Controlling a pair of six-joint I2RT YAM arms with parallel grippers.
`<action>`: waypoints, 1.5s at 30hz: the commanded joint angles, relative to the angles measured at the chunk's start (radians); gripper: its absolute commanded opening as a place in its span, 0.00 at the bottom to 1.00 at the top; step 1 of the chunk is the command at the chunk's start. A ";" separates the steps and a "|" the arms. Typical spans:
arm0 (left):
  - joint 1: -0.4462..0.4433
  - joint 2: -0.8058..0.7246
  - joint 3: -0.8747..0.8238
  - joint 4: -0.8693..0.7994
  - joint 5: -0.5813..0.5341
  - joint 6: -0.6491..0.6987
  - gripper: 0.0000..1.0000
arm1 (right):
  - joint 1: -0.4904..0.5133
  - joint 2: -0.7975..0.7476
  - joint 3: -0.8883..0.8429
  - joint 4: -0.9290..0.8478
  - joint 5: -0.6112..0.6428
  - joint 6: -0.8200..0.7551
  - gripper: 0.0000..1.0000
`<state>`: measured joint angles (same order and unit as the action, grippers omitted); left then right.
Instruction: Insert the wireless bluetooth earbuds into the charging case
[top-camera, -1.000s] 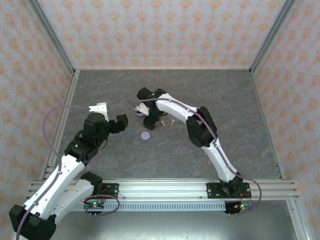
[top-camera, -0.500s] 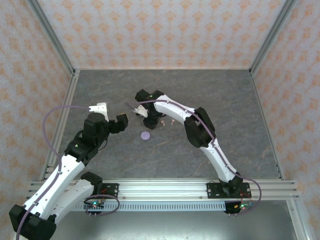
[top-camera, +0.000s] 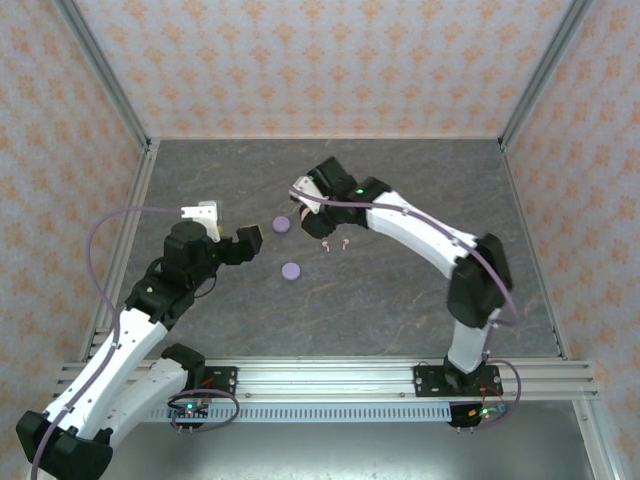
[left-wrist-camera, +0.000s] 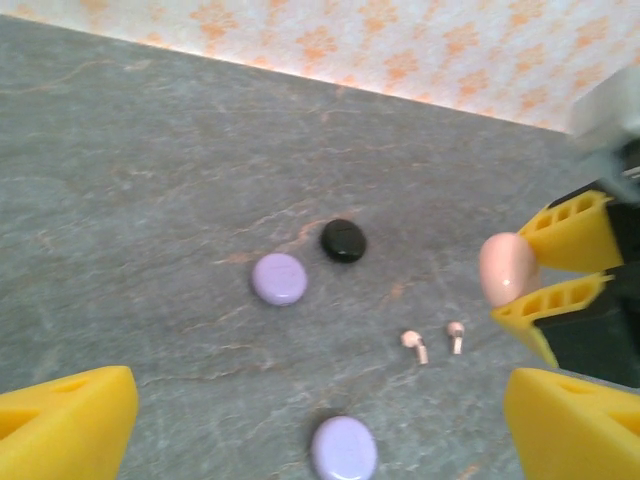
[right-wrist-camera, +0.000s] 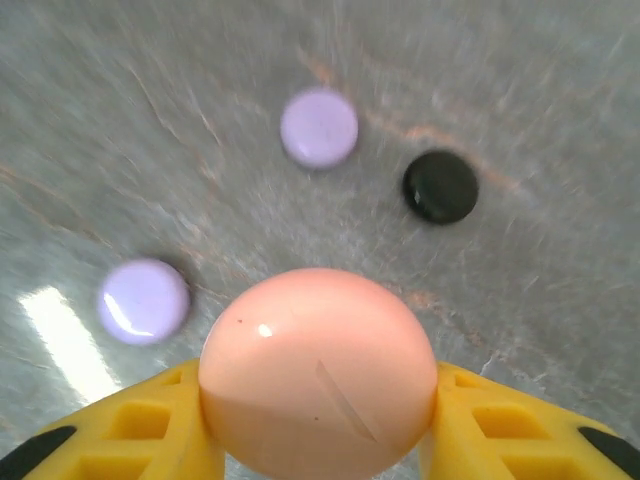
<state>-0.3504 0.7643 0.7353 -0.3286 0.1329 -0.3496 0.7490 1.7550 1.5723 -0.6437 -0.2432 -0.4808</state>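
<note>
My right gripper (top-camera: 303, 190) is shut on a round pink charging case (right-wrist-camera: 318, 370), held between its yellow fingers (right-wrist-camera: 150, 430) above the table. From the left wrist that pink case (left-wrist-camera: 505, 270) hangs at the right. Two tiny pink earbuds (left-wrist-camera: 412, 341) (left-wrist-camera: 455, 331) lie loose on the grey table just below it, and they lie side by side in the top view (top-camera: 334, 243). My left gripper (top-camera: 225, 228) is wide open and holds nothing, left of the cases, its yellow fingertips (left-wrist-camera: 65, 425) low in its own view.
Two lavender round cases (left-wrist-camera: 279, 278) (left-wrist-camera: 344, 449) and a black one (left-wrist-camera: 343, 240) lie shut on the table between the grippers. The lavender ones (top-camera: 281, 224) (top-camera: 291, 270) sit near the middle. Aluminium frame rails (top-camera: 120, 250) edge the table.
The right gripper closed on the pink case and lifted it up and back from the table. The left arm barely moved.
</note>
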 joint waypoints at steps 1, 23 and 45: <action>0.011 0.028 0.102 0.002 0.118 -0.014 0.93 | 0.004 -0.148 -0.135 0.188 -0.057 0.014 0.42; -0.067 0.287 0.290 0.194 0.634 -0.149 0.72 | 0.055 -0.478 -0.400 0.452 -0.111 -0.237 0.41; -0.106 0.357 0.269 0.233 0.656 -0.158 0.41 | 0.056 -0.459 -0.380 0.467 -0.113 -0.204 0.41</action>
<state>-0.4454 1.1168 0.9977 -0.1402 0.7578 -0.5049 0.7979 1.2945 1.1812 -0.2314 -0.3447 -0.7006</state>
